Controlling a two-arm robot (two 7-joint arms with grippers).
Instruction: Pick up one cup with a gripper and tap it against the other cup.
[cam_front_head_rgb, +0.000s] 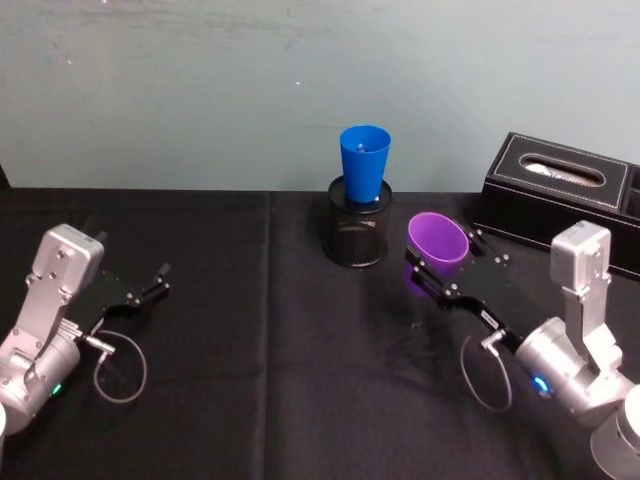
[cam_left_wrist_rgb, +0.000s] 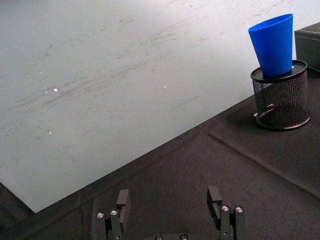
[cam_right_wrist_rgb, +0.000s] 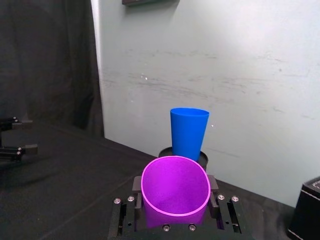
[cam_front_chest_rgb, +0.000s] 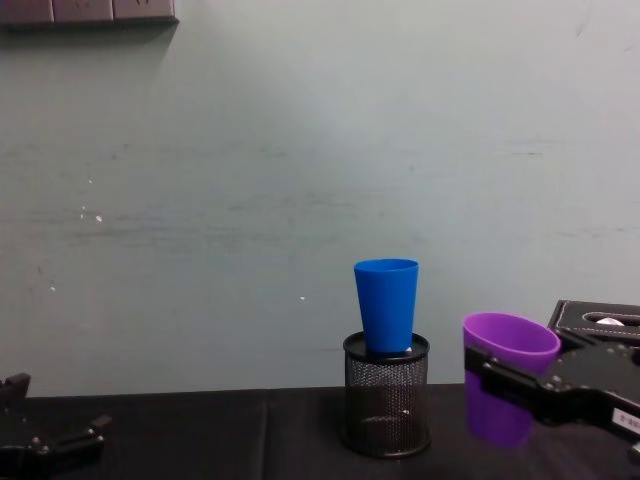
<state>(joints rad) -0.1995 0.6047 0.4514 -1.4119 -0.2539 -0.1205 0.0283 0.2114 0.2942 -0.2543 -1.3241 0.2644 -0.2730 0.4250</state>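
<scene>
The right hand (cam_front_head_rgb: 443, 250) reaches in from the robot's right, its two black fingers pinching the purple cup (cam_front_head_rgb: 437, 240) from opposite sides, below the rim. In the right wrist view the fingers (cam_right_wrist_rgb: 137, 186) press on the cup's wall and the round rim stands above them. The cup's long axis runs nearly upright with its wide mouth up and its narrow base down. In the chest view the rim (cam_front_chest_rgb: 511, 335) dips a little on the side toward the black tissue box (cam_front_chest_rgb: 600, 318), so the cup leans slightly. Its base hangs below the fingers, low over the black counter (cam_front_head_rgb: 250, 380). Whether it touches the cloth is hard to tell.

The blue cup (cam_front_head_rgb: 364, 160) stands upright, mouth up, with its narrow base set down on top of the black wire-mesh pen holder (cam_front_head_rgb: 358, 235) near the back wall. The purple cup sits to the robot's right of the holder and a little nearer the robot. It is close to both but apart from them, and its rim is lower than the blue cup's.

The left hand (cam_front_head_rgb: 148, 285) rests low over the counter on the robot's left, well apart from both cups, with its fingers spread and nothing between them.
</scene>
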